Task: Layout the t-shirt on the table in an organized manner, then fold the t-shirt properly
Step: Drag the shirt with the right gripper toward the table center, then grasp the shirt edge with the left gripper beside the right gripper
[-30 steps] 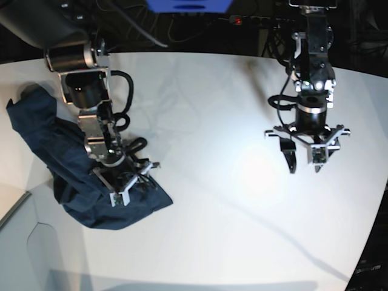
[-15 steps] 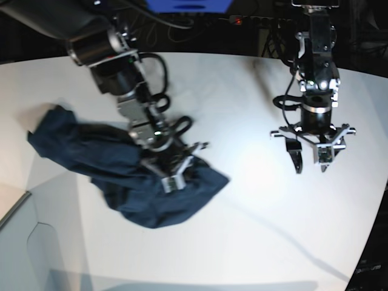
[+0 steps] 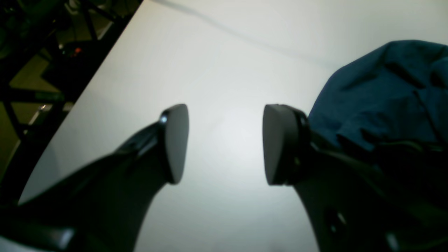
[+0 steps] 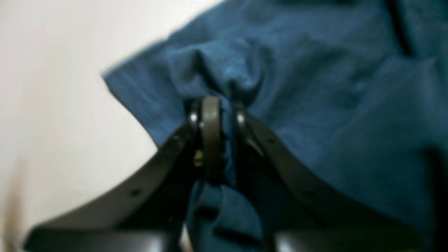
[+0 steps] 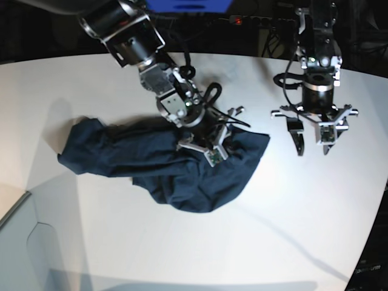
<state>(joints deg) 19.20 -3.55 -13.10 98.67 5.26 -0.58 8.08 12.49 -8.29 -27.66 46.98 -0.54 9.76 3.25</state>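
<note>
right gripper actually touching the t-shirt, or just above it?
Touching. The right wrist view shows the right gripper closed on a bunched fold of the t-shirt, cloth pinched between its fingers.

1. The base view is unevenly bright over the white tabletop [image 5: 182,242], while the room beyond its far edge stays dark.
2. A pale glare patch lies on the tabletop just beside the t-shirt [image 5: 151,163], toward the left hand [image 5: 312,140].
3. Soft grey shadows trail across the tabletop near its front edge.
4. The tabletop's edge bows, showing wide-lens distortion.
5. The right wrist view is soft and blurred throughout.
6. In the left wrist view the near fingers [image 3: 175,143] are dark and slightly out of focus.
</note>
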